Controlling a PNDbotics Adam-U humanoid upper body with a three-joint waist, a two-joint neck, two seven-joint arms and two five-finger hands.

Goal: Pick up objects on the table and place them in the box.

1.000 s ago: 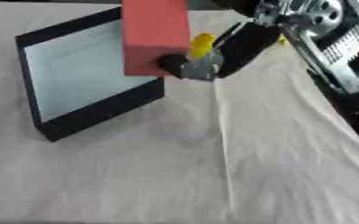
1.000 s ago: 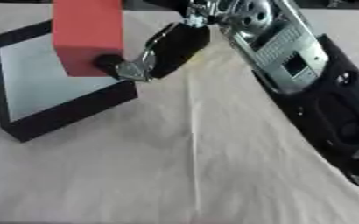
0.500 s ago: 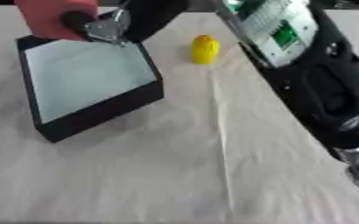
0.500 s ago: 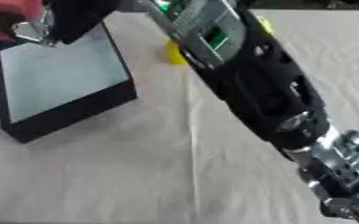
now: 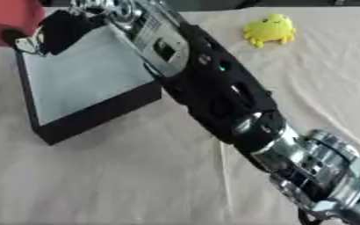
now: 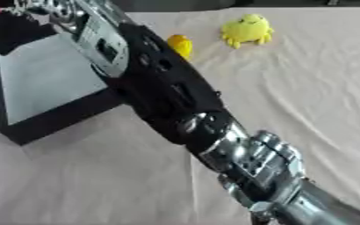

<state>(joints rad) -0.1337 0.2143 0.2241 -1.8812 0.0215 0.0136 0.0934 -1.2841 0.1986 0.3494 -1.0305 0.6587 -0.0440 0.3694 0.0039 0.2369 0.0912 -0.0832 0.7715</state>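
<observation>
Right hand (image 5: 56, 33): yours, fingers curled round the red block (image 5: 10, 22), held over the black box's (image 5: 99, 110) far corner, still moving left.

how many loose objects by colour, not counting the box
red: 1, the red block held in the right hand at the box far corner
yellow: 2, the yellow plush toy and a small yellow object
total: 3
</observation>
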